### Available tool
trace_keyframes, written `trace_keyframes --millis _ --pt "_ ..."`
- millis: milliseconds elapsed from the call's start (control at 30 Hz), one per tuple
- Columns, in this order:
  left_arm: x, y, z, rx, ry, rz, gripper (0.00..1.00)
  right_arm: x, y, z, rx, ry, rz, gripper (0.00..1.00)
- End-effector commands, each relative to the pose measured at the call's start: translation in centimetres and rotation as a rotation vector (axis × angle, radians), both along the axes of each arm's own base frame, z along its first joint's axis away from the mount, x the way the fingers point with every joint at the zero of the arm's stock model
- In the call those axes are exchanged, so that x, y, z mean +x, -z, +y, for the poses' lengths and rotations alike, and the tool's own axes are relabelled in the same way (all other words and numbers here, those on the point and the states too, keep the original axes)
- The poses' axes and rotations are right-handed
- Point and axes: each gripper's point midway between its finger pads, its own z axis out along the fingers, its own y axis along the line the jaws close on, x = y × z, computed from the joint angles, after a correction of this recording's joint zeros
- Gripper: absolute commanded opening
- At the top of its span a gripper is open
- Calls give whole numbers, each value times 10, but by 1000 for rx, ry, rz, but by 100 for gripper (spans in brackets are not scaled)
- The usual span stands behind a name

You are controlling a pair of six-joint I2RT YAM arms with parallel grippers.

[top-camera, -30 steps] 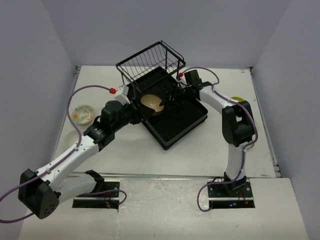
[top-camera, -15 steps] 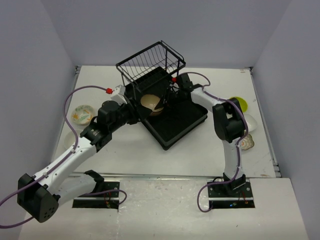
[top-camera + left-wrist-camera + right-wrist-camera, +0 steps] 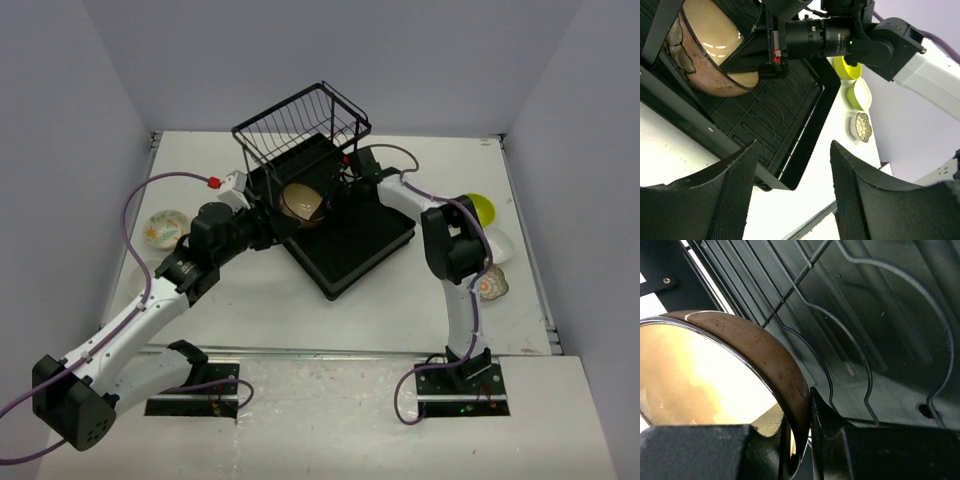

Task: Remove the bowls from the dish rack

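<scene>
A tan-brown bowl [image 3: 303,203] stands tilted on its edge in the black dish rack [image 3: 365,245], just in front of the raised wire basket [image 3: 300,125]. My right gripper [image 3: 331,198] is shut on the bowl's rim. In the right wrist view one finger lies inside the brown bowl [image 3: 747,347], the other presses its outer wall, and the gripper [image 3: 802,440] pinches the rim. My left gripper [image 3: 268,224] hovers at the rack's left edge, open and empty [image 3: 792,195]. The bowl [image 3: 710,47] sits up left in its view.
Right of the rack lie a lime-green bowl [image 3: 481,207], a white bowl [image 3: 498,243] and a small patterned bowl [image 3: 492,285]. At the left sits a patterned bowl [image 3: 165,228]; another pale bowl [image 3: 138,276] shows partly under the left arm.
My right gripper has moved in over the brown bowl's rim and closed on it. The left arm has drawn back slightly to the left, still open.
</scene>
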Motion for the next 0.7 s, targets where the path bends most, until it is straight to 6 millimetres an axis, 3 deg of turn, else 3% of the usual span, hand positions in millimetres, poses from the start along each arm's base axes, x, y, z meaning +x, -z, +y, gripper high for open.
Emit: trace_keyframes --millis 0,33,133,167,433,533,600,667 --pt "-1 -22 2 1 16 -52 61 1 -57 3 9 -3 -157 0" --pt "-1 -26 2 3 19 -58 61 -1 -71 0 10 -4 -184 0" --pt "-2 -33 2 36 37 -62 61 -10 -83 -15 -59 -10 -206 0" --pt "-2 -35 3 51 42 -70 61 -12 -97 -21 -74 -12 -248 0" --pt "-19 -38 19 167 61 -46 62 -33 -105 -96 -374 32 -312 0" --pt "-24 -42 22 187 81 -55 63 -43 -99 -142 -510 79 -277 0" --pt "-27 -39 22 209 96 -36 63 -49 -110 -167 -559 124 -308 0" --pt "-28 -37 26 237 95 -27 63 -57 -105 -200 -618 180 -294 0"
